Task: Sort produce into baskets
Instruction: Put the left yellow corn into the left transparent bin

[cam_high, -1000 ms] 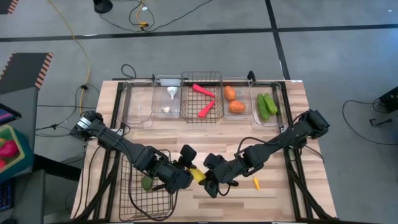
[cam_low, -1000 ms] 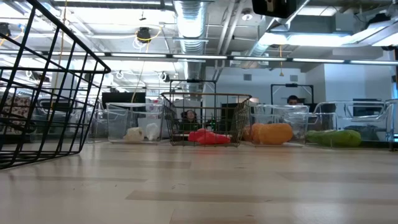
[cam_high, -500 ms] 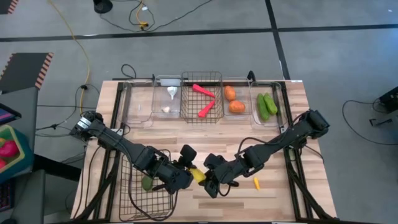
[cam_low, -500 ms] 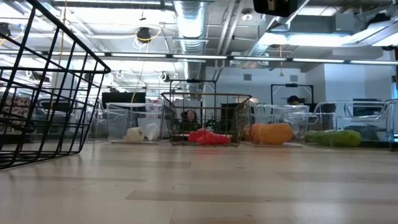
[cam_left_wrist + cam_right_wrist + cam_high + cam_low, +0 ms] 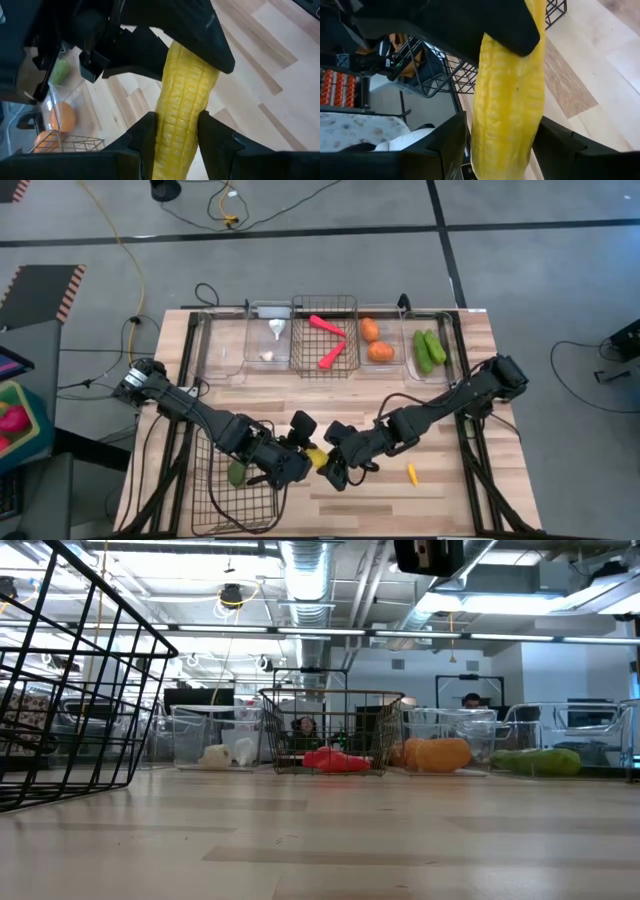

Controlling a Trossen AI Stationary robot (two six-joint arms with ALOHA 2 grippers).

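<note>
Beside the large wire basket (image 5: 235,485), the left pincer (image 5: 176,131) clamps the yellow corn (image 5: 184,112); the right pincer (image 5: 501,137) stands parted, straddling its other end.

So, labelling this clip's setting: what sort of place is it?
Likely a robotics lab or workshop: exposed ceiling ducts, cables on the grey floor, and a wooden table fitted with robot arms.

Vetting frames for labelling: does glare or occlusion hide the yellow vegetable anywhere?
High view: even light, but the left gripper and right gripper cover most of the yellow vegetable. Low view: bright ceiling lights, vegetable out of frame. Both wrist views: it fills the frame, well lit.
</note>
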